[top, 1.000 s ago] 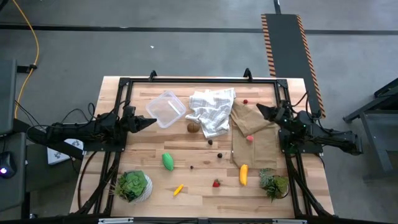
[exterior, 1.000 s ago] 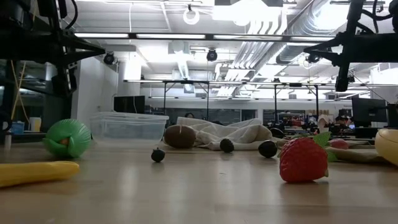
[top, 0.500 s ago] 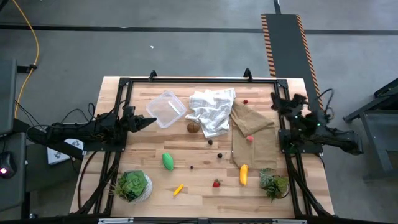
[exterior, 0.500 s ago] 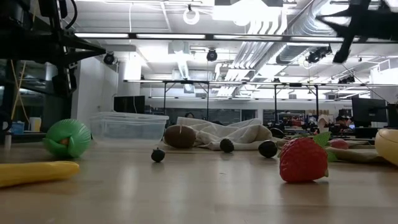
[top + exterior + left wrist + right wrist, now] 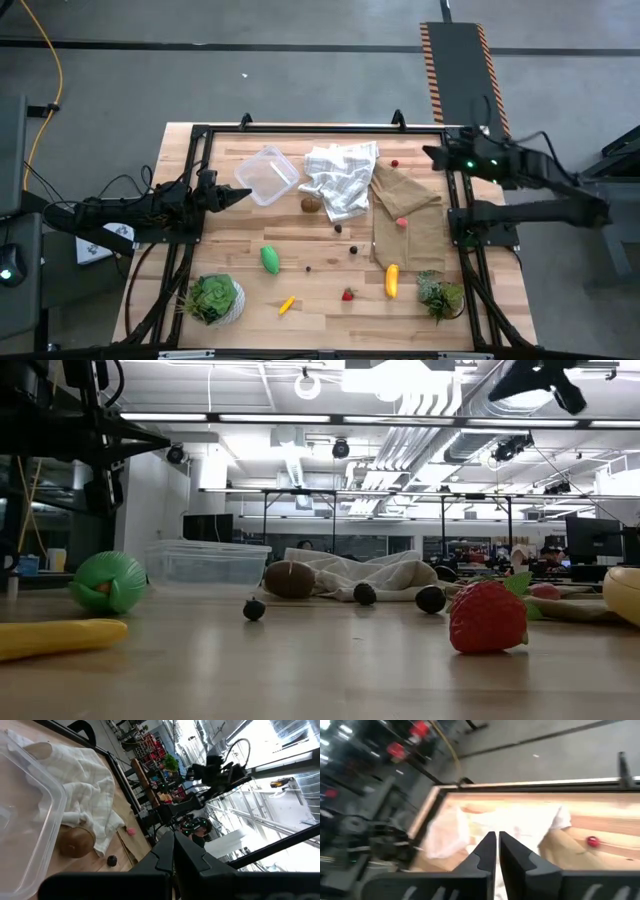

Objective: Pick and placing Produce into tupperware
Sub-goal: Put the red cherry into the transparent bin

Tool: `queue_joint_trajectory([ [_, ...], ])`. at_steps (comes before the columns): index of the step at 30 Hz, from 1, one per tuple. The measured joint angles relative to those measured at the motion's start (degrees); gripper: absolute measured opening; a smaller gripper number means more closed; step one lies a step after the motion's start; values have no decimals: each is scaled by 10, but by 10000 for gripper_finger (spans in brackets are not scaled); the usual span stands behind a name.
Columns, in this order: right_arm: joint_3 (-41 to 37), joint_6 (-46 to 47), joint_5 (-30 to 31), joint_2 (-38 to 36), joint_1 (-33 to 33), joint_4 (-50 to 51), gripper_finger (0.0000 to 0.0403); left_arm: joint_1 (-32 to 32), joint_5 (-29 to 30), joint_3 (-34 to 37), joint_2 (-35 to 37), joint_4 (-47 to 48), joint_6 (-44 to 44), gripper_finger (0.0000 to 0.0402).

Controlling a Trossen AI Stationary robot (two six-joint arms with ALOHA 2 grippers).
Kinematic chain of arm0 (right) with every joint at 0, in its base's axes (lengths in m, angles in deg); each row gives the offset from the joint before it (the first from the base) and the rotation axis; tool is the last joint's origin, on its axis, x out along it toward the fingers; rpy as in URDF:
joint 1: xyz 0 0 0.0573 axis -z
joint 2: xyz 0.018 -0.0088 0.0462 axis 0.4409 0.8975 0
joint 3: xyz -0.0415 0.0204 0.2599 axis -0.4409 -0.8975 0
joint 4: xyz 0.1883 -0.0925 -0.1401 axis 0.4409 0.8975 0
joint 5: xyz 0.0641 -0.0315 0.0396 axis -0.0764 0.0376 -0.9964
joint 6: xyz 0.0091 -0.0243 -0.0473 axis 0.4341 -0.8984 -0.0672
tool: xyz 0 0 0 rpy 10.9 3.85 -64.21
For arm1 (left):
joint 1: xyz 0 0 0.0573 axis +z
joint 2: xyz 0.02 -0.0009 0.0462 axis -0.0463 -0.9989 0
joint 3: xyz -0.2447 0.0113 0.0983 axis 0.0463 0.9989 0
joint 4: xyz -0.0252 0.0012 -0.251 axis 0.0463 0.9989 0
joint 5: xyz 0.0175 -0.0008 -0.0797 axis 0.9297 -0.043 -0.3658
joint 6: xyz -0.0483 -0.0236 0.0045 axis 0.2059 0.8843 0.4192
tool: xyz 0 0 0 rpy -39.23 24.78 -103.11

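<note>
Wooden tabletop [image 5: 330, 290] carries everything loose, so I judge no sorting is done yet. Both arms hang at the side edges, clear of the work: the left claw [image 5: 243, 194] pressed together, just beside the tub [image 5: 267, 174]; the right claw [image 5: 430, 154] raised at the far right rim, its fingers [image 5: 487, 851] nearly together, pinching nothing. The tub sits far-left, open side up, apparently without contents. The banana [image 5: 391, 280], near the right, lies with its long axis front to back. The green oval [image 5: 270, 259] lies mid-left, tilted slightly. The strawberry [image 5: 487, 617] rests at the front.
</note>
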Motion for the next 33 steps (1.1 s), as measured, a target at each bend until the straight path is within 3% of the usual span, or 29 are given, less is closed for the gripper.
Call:
queue_joint_trajectory([
  [3, 67, 9, -3, 78, 13, 83, 46, 0, -3, 0, 0, 0, 0, 1],
  [7, 128, 47, -57, 164, 50, 172, 109, 0, -18, 0, 0, 0, 0, 1],
  [13, 171, 47, -105, 260, 116, 196, 170, 0, -54, 0, 0, 0, 2, 1],
  [20, 188, -29, -194, 364, 218, 198, 171, 0, -102, 0, 0, 3, 8, 1],
  [33, 188, -122, -257, 487, 324, 202, 158, 0, -123, 0, 0, 5, 16, 1],
])
